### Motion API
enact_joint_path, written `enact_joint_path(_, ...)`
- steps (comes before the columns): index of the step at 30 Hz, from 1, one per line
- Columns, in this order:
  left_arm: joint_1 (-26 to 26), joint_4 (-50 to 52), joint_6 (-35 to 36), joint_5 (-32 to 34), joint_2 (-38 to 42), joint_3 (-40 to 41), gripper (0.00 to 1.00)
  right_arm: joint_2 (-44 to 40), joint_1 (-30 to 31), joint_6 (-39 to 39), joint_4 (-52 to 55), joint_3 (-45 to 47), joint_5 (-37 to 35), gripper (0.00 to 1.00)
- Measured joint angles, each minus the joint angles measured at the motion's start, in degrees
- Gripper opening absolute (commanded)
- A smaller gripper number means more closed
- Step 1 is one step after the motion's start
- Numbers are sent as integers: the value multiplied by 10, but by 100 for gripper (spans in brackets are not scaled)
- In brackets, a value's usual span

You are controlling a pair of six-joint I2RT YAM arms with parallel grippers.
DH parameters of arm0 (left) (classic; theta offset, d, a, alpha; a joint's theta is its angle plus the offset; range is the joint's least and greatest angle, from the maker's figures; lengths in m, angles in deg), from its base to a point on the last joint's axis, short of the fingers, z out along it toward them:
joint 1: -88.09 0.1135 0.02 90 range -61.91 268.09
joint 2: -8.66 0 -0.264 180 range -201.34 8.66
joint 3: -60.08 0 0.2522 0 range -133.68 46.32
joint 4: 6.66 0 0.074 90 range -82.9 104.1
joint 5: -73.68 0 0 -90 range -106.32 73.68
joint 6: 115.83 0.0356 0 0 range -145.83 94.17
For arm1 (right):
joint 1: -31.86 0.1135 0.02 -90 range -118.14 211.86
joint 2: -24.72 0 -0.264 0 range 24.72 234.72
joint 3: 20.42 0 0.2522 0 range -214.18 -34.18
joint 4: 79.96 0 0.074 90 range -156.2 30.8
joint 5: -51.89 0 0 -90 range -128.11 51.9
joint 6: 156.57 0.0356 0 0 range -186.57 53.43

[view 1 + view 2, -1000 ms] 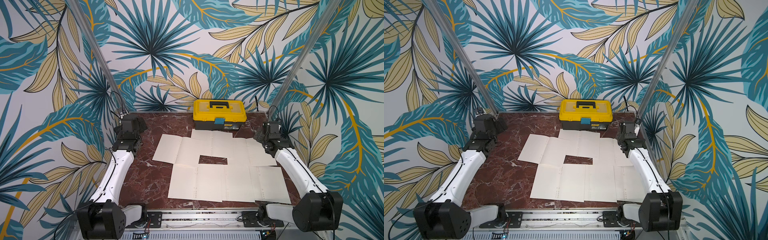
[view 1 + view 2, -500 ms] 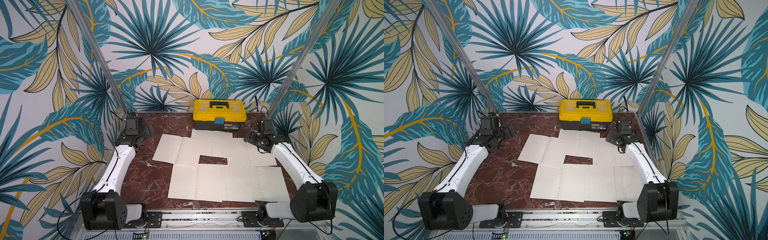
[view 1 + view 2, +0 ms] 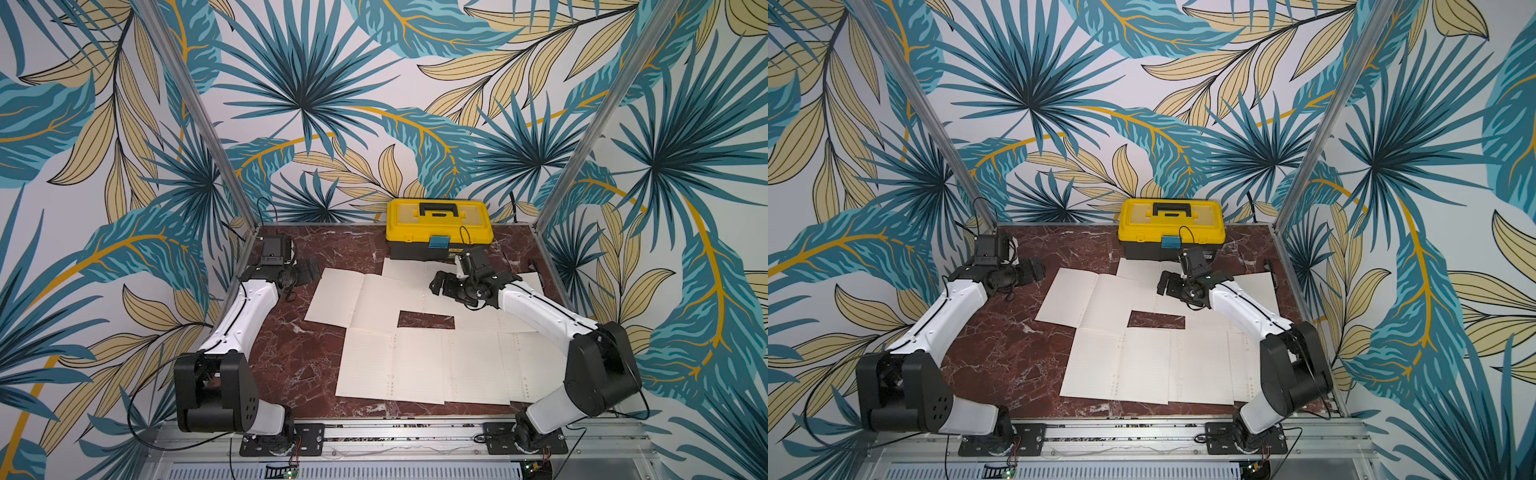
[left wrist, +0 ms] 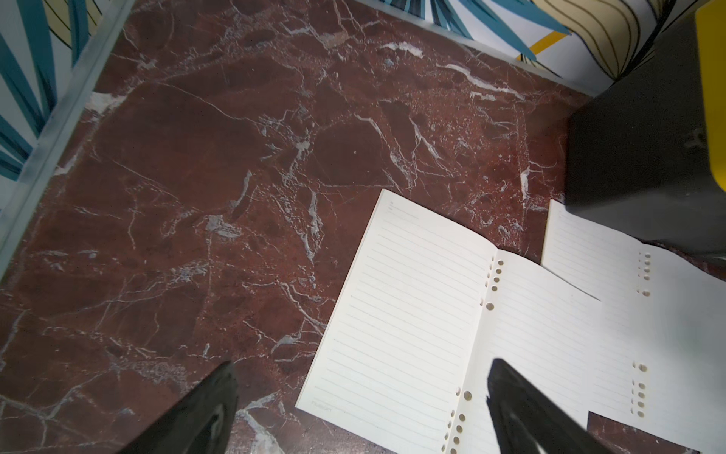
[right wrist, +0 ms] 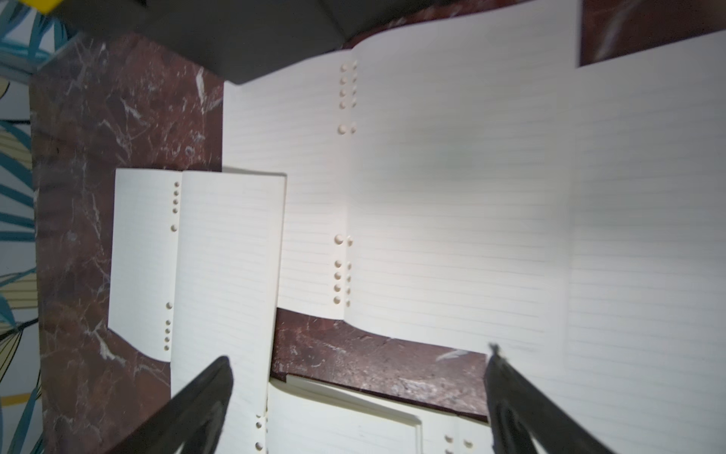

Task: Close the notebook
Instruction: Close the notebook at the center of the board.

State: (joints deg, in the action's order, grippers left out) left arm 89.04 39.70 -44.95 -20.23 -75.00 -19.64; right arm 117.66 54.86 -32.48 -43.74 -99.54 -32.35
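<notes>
Several open cream lined notebook spreads with punched holes lie flat and overlapping on the red marble table (image 3: 291, 353). I cannot tell which of them is the notebook. The back-left spread (image 3: 361, 299) (image 3: 1088, 299) also shows in the left wrist view (image 4: 412, 314). My left gripper (image 3: 309, 270) (image 3: 1034, 272) (image 4: 361, 408) hovers open just left of that spread, holding nothing. My right gripper (image 3: 440, 286) (image 3: 1167, 286) (image 5: 359, 401) is open above the back middle spreads (image 5: 451, 196), near a bare gap of table (image 3: 426, 320).
A yellow and black toolbox (image 3: 438, 226) (image 3: 1171, 224) stands at the back edge, just behind the rearmost sheet. Metal frame posts (image 3: 199, 112) rise at the back corners. Bare marble shows along the left side and front left.
Both arms have swung inward from the table's sides. The right gripper moved left over the back sheets. The left gripper turned toward the back-left spread. Both stayed open.
</notes>
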Motion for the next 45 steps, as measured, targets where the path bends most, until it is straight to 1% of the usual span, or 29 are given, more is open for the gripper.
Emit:
enact_joint_path(6,0,3,-7,-16,-39,0,100,94,70,21,-37,-54,31,89)
enact_joint_path(7,0,3,-7,-18,-45,0,99,109,80,25,-42,-64,38,88)
enact_joint_path(9,0,3,-9,-22,-59,0,96,131,92,31,-54,-76,46,82)
enact_joint_path(14,0,3,-12,-31,-94,0,92,164,100,39,-59,-89,61,71)
enact_joint_path(20,0,2,-15,-43,-117,0,88,170,101,41,-59,-92,68,62)
enact_joint_path(32,0,-9,-15,-66,-160,0,84,172,122,41,-56,-92,77,59)
enact_joint_path(45,0,-14,-7,-82,-196,-21,81,196,123,50,-47,-92,77,57)
